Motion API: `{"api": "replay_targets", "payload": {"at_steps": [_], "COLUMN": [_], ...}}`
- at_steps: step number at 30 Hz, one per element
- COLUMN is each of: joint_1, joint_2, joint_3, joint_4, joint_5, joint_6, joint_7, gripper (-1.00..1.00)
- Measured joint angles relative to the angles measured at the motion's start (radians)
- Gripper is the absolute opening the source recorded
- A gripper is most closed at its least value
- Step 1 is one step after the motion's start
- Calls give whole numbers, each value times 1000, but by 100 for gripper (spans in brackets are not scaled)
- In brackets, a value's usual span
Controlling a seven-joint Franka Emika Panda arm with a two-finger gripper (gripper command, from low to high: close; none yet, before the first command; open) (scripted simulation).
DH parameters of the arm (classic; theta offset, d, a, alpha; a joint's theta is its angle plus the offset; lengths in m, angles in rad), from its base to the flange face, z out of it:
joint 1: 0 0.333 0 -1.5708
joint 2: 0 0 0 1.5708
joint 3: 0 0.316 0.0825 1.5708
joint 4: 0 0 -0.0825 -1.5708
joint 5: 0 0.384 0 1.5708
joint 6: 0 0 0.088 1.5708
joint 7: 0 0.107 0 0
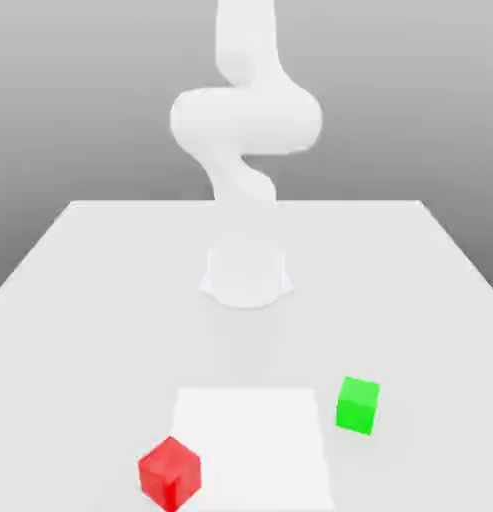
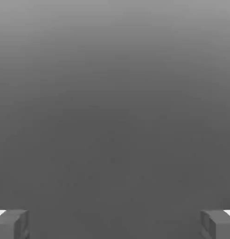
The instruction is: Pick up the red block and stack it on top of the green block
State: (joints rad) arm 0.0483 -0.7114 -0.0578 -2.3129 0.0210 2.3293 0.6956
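Exterior view shows the red block (image 1: 170, 473) resting on the white table (image 1: 80, 290), near the front edge toward that view's left; the green block (image 1: 357, 404) sits well apart from it toward the right, a little farther back; a paler square patch (image 1: 252, 430) lies between them. Hand view catches the two grey fingertips (image 2: 11, 224) at opposite edges of the frame, so the gripper (image 2: 115, 225) stands spread wide and holds nothing. By my judgement the task is at its very start, the reach not yet made; next the arm (image 1: 245, 120) must swing down over the red cube, square the jaws to its faces, descend around it and close.
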Motion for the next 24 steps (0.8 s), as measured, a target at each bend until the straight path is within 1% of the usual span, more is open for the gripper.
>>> {"api": "replay_targets", "payload": {"at_steps": [8,13,19,24], "joint_1": [126,173,178,156], "joint_2": [289,468,678,838], "joint_3": [-166,-237,-269,-276], "joint_4": [-42,-67,-98,-126], "joint_5": [96,166,227,213], "joint_6": [95,152,222,289], "joint_7": [-359,-586,-843,-1010], "gripper": [0,0,0,0]}}
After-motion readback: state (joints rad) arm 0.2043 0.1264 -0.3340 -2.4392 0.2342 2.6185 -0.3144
